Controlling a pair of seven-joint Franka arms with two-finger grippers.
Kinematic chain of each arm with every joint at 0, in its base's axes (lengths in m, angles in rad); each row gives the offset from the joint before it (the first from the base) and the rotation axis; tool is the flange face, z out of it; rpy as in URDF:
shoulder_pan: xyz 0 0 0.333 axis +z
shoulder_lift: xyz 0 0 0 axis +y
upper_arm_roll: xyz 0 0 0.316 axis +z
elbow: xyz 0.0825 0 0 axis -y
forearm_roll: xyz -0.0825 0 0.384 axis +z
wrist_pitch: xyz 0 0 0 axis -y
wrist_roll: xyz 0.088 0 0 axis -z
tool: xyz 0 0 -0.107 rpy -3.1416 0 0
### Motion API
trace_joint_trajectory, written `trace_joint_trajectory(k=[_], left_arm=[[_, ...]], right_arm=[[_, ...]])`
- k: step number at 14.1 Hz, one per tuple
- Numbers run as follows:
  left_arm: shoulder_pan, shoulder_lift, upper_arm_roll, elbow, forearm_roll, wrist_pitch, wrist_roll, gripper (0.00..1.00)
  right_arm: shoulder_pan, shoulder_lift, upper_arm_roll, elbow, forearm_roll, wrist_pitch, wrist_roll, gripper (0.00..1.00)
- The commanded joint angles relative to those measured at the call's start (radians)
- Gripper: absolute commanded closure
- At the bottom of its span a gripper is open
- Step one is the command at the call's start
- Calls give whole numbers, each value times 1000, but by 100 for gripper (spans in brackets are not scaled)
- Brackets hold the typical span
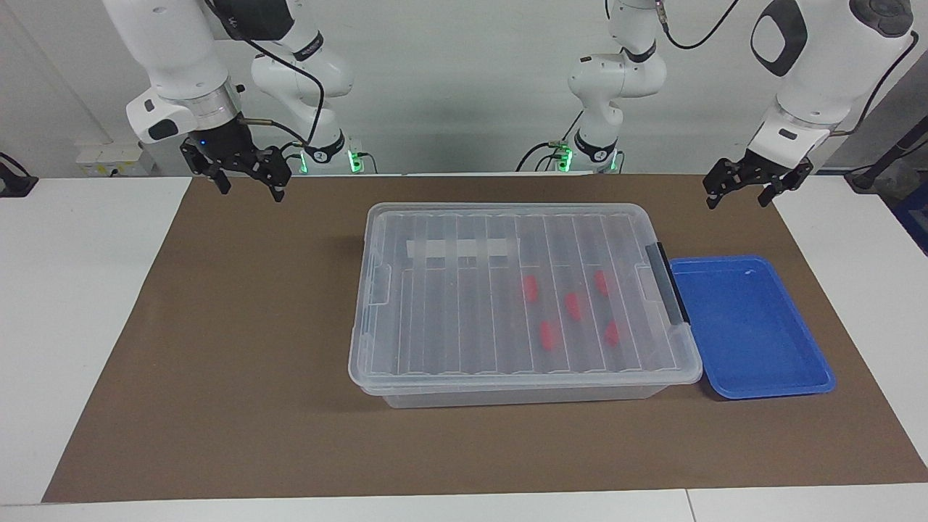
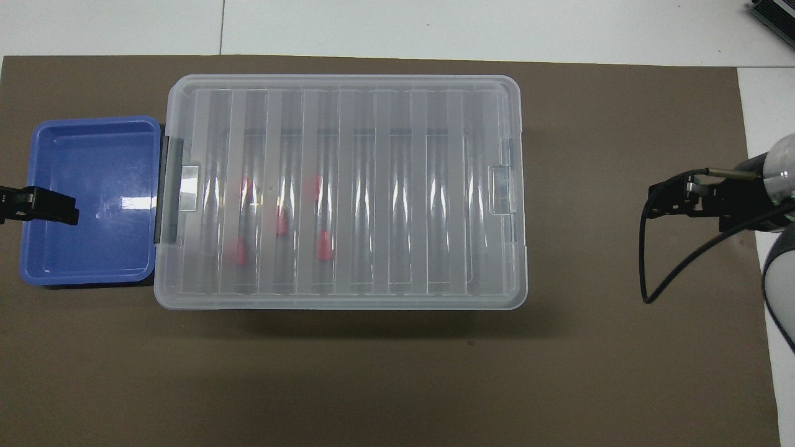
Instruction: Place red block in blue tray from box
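Note:
The box [image 1: 471, 304] is a clear bin in the middle of the brown mat, and its ribbed lid is on. Several red blocks lie inside it toward the left arm's end, one of them [image 1: 573, 306] in the middle of the group; they show through the lid in the overhead view too [image 2: 281, 223]. The blue tray [image 1: 747, 326] sits empty beside the box's black clip handle [image 1: 667, 283]. My left gripper [image 1: 738, 199] is open and empty, raised over the mat by the tray. My right gripper [image 1: 250, 190] is open and empty, raised over the mat's other end.
A whitish reflection lies on the lid. The brown mat [image 1: 239, 362] covers the white table. In the overhead view the left gripper's tip [image 2: 56, 208] overlaps the tray's [image 2: 93, 161] outer end, and the right gripper [image 2: 664, 202] has a looping black cable.

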Motion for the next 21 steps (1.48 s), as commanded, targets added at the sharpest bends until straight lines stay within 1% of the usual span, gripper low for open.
trace_joint_trajectory(k=[1, 2, 4, 8, 9, 11, 13, 15, 18, 21], left_arm=[[-2, -19, 4, -8, -2, -14, -6, 0], [-2, -19, 4, -8, 0, -14, -6, 0], [-2, -19, 4, -8, -2, -14, -6, 0], [-2, -19, 4, -8, -2, -14, -6, 0], [-2, -18, 4, -8, -2, -14, -6, 0], [-2, -18, 4, -8, 0, -14, -6, 0], [-2, -19, 2, -8, 0, -12, -6, 0], [-4, -19, 2, -8, -2, -12, -6, 0], [-2, -19, 4, -8, -2, -14, -6, 0], [-2, -19, 2, -8, -2, -14, -6, 0]], right_arm=[[-15, -33, 4, -42, 21, 31, -3, 0], [-15, -33, 4, -42, 21, 33, -1, 0], [-15, -31, 4, -45, 21, 80, 0, 0], [1, -34, 7, -98, 19, 128, 9, 0], [2, -36, 11, -123, 19, 154, 14, 0], [37, -31, 13, -158, 19, 215, 44, 0], [74, -25, 13, -204, 19, 305, 48, 0], [122, 7, 13, -226, 18, 368, 78, 0], [169, 76, 13, -226, 1, 473, 143, 0], [202, 127, 13, -224, -10, 524, 169, 0]])
